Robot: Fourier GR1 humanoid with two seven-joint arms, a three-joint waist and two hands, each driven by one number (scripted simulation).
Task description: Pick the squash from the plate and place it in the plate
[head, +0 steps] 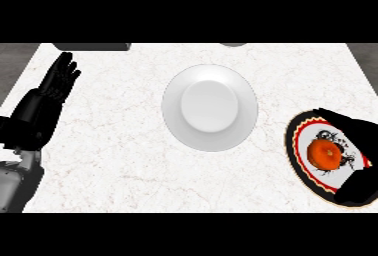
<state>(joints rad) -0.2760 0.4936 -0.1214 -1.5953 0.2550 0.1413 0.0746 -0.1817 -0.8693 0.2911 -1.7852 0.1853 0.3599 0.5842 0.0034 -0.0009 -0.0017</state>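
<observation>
Well, round orange squash (323, 153) (on patterned plate (295, 150))

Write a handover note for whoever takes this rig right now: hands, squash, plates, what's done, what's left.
The left hand is open, resting fingers up at the view's left edge.
The right hand is open, fingers and thumb either side of the squash, not closed on it.
The squash lies on the patterned plate at the right; the white plate sits mid-counter with nothing on it.
Done: approach to the squash.
Left: grasp, lift, carry to the white plate, release.
</observation>
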